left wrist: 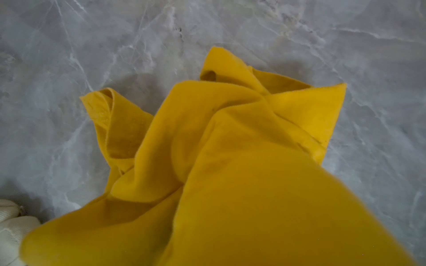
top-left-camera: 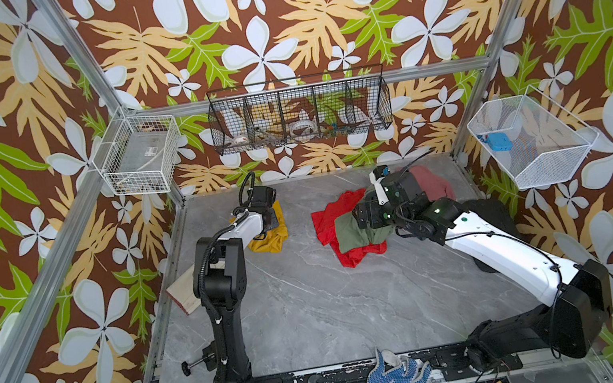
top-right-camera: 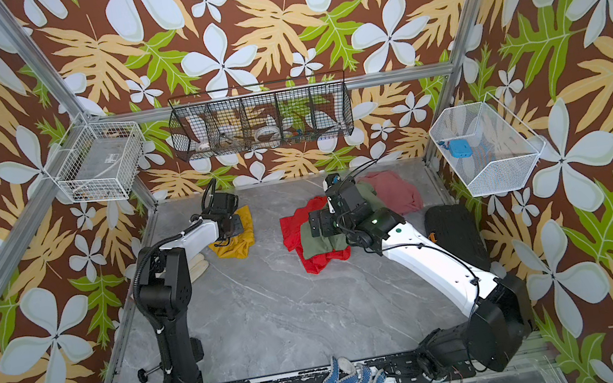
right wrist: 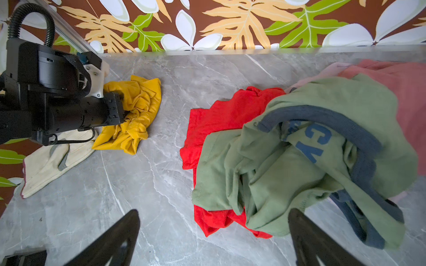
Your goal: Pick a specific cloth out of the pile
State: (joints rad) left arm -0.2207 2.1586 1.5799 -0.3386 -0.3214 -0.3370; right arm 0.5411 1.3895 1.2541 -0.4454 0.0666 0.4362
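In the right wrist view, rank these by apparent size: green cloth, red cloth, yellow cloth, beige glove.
Largest: green cloth, though it is nearest the camera.
Next: red cloth, partly under the green one.
Last: yellow cloth and beige glove look about alike, each partly hidden; no ranking between them.

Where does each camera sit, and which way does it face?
Both top views: high in front, looking down on the table; left arm and right arm show.
Left wrist: on its arm, close over the yellow cloth; no hand shows.
Right wrist: on its arm, facing the pile; open right hand shows.
Shared: both wrist views see the yellow cloth; the right wrist's shows the left hand gripping it.
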